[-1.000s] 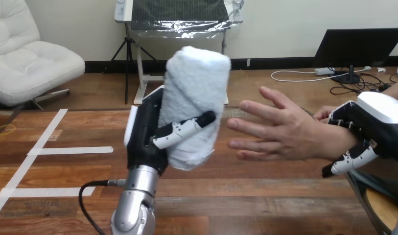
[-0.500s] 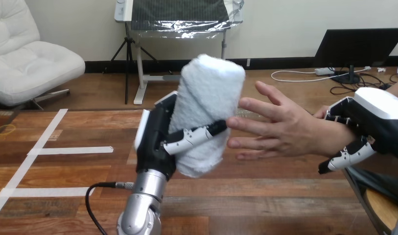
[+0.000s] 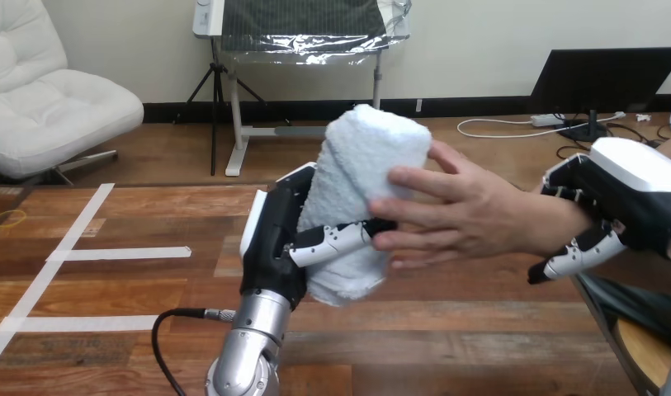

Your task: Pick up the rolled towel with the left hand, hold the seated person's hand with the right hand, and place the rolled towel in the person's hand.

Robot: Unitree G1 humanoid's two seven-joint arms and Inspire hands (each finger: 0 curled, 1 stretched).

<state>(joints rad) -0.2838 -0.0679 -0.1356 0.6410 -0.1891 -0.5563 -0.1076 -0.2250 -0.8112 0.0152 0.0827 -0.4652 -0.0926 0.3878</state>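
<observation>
The white rolled terry towel point(image 3: 358, 161) stands nearly upright in the robot's left hand point(image 3: 276, 239), whose fingers wrap round its lower half. It looks soft, light and squashy, and is best gripped round the middle so the roll stays wound. Just right of that hand, the person's hand point(image 3: 468, 216) lays spread fingers against the towel's side, and the right hand point(image 3: 625, 194) grips the person's wrist, fingers curled beneath.

left robot hand point(image 3: 274, 239) raised upright on its silver forearm point(image 3: 249, 351), fingers point(image 3: 336, 239) curled round a white rolled towel point(image 3: 356, 157), right robot hand point(image 3: 633, 186) well to its right, back upward, curled round the person's wrist point(image 3: 555, 221)
</observation>
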